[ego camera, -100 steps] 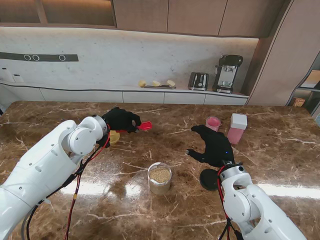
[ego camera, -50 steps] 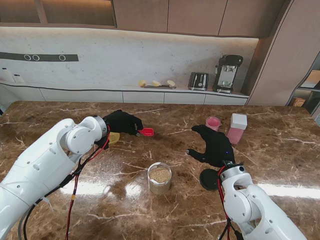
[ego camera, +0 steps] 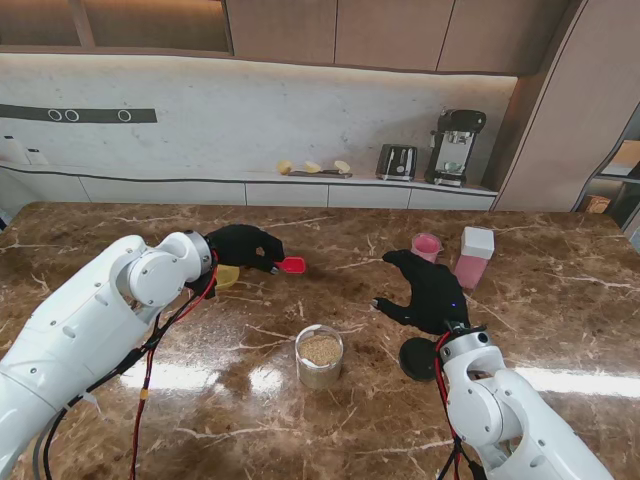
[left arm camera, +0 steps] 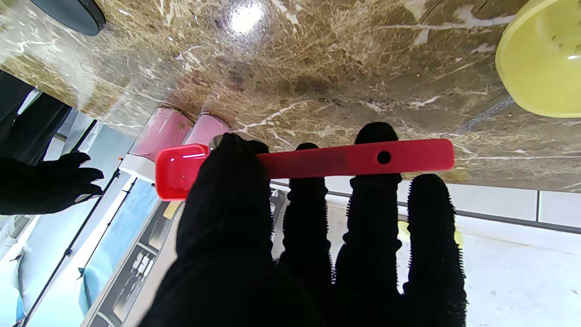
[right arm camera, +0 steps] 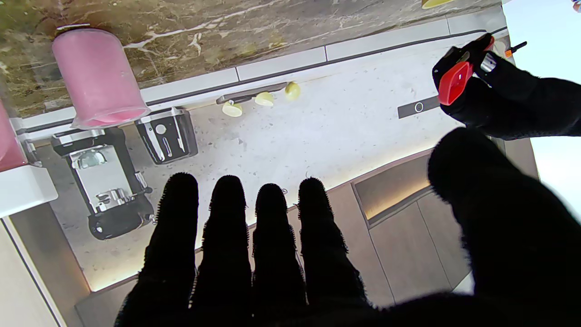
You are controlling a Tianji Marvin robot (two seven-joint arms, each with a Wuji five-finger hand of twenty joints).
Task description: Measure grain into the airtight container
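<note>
Red plastic showed between the black-gloved fingers [left arm camera: 372, 141] of the left hand [ego camera: 240, 245]: a measuring scoop [ego camera: 291, 265], its handle pinched under the thumb and lying across the other fingertips, bowl pointing toward the right. Just beside that hand, nearer to me, sat a yellow bowl [ego camera: 229, 274] on the brown marble counter [ego camera: 560, 310]. The clear container [ego camera: 319, 356], partly filled with grain, stood near the middle, nearer to me than the scoop and well apart from it. A black lid [ego camera: 416, 358] lay to its right. The right hand [ego camera: 428, 290] hovered with fingers spread, holding nothing, near a pink cup [ego camera: 427, 246] and a pink canister [ego camera: 474, 256].
</note>
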